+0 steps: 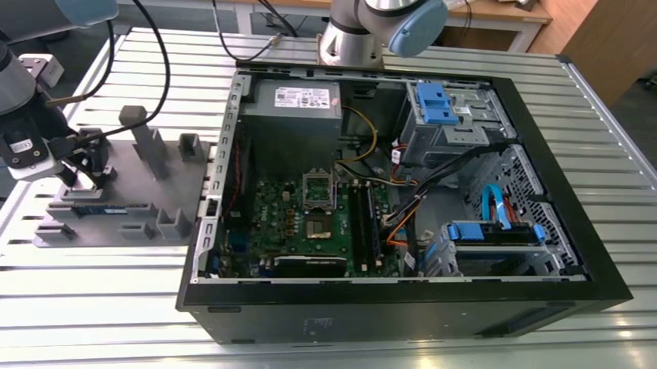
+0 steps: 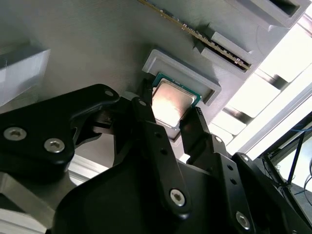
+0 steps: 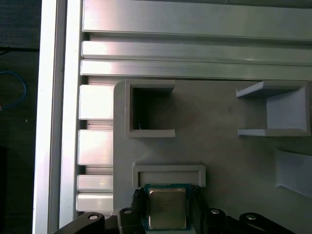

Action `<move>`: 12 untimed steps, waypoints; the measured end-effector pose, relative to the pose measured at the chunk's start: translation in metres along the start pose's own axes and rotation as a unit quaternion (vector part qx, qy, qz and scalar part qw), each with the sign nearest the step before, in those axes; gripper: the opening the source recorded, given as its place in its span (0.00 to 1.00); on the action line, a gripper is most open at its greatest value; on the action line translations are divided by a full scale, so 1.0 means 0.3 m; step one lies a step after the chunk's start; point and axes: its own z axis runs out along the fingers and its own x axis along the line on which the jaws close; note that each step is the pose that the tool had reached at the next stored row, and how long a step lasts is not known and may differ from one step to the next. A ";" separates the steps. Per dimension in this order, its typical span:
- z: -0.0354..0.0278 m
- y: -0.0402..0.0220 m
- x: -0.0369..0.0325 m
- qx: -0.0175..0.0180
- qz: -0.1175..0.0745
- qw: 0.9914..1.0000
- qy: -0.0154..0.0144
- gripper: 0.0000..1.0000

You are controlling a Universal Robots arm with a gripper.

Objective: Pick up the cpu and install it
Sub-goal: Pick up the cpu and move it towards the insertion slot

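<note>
Pinching cpu (image 3: 167,207) btwn jaws, seemingly, over grey tray (image 3: 229,156).

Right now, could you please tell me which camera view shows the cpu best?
The first wrist view: it looks squarely at the cpu, silver top unobstructed. The second wrist view shows it obliquely past the gripper. The exterior view is too distant to tell.
</note>
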 end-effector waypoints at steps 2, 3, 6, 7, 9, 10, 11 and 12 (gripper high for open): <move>0.000 0.000 0.000 0.000 0.000 1.000 0.000 0.47; 0.000 0.000 0.000 0.000 0.000 1.000 0.000 0.47; -0.012 0.001 0.000 0.000 0.000 1.000 0.000 0.47; -0.017 0.001 -0.001 0.000 0.000 1.000 0.000 0.47; -0.027 0.001 -0.001 0.000 0.000 1.000 0.000 0.47; -0.032 0.001 -0.001 0.000 0.000 1.000 0.000 0.47; -0.037 0.002 -0.002 0.000 0.000 1.000 0.000 0.47; -0.042 0.002 -0.002 0.000 0.000 1.000 0.000 0.47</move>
